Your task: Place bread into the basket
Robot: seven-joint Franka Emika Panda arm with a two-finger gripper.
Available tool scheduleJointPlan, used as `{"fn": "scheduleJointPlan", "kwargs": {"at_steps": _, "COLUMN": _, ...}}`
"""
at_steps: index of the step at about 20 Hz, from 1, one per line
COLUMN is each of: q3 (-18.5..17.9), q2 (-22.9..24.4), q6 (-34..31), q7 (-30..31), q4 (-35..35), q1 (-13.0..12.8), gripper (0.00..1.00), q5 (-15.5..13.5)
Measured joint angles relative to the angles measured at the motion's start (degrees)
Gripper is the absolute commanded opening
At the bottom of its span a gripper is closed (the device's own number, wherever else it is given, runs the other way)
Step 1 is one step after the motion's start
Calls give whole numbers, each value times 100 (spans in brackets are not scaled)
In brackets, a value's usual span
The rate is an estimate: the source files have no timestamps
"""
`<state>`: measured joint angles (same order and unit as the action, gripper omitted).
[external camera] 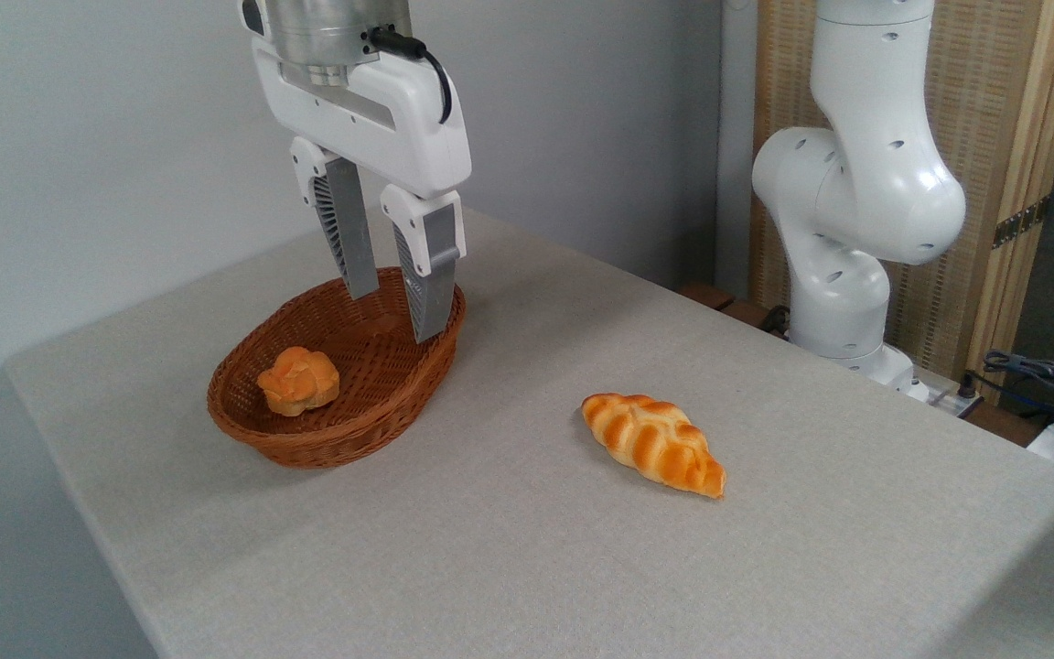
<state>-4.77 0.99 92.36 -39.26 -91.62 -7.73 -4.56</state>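
Now the bread (298, 381) lies in the basket (396, 390), below the parted jaws

A pale grey wall (106, 137) fills the left and middle of the scene, plain and evenly lit. In front of it stands a tabletop (509, 549) covered in light grey cloth with rounded corners (soft shadows lie on it, none of them sharp). At the right, behind the tabletop, is a woven screen (994, 137) in a light wooden frame. Low at the far right edge lies a tangle of dark cables (1048, 375).
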Motion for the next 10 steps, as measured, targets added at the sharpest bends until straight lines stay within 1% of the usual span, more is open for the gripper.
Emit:
{"fn": "scheduleJointPlan", "kwargs": {"at_steps": 2, "q3": 221, "q2": 2, "q6": -11, "q7": 0, "q4": 15, "q1": 198, "gripper": 100, "q5": 0}}
{"fn": "scheduleJointPlan", "kwargs": {"at_steps": 4, "q3": 325, "q2": 2, "q6": -13, "q7": 0, "q4": 16, "q1": 272, "gripper": 100, "q5": 0}}
{"fn": "scheduleJointPlan", "kwargs": {"at_steps": 8, "q3": 398, "q2": -2, "q6": -26, "q7": 0, "q4": 16, "q1": 335, "gripper": 100, "q5": 0}}
{"fn": "scheduleJointPlan", "kwargs": {"at_steps": 10, "q3": 453, "q2": -2, "q6": -27, "q7": 0, "q4": 16, "q1": 421, "gripper": 100, "q5": 0}}
